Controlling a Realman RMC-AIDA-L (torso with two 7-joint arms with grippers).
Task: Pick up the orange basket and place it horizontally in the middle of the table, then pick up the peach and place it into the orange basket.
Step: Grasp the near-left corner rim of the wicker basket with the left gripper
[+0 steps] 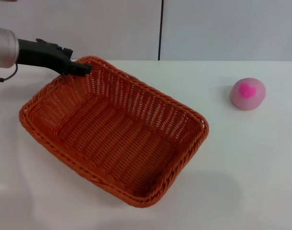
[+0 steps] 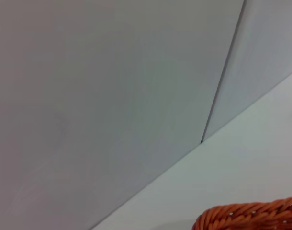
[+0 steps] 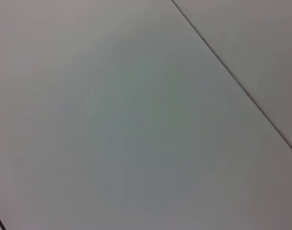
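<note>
While unclamped, basket [image 1: 112,134] rim under left pincer [image 1: 81,68]

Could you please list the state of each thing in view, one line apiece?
basket: empty, upright, set at a diagonal on the table, one far corner at the left gripper.
peach: on the table to the basket's right, apart from it, untouched.
left gripper: at the basket's far-left rim corner, open.
right gripper: not in view.
table: carries the basket and the peach.
</note>
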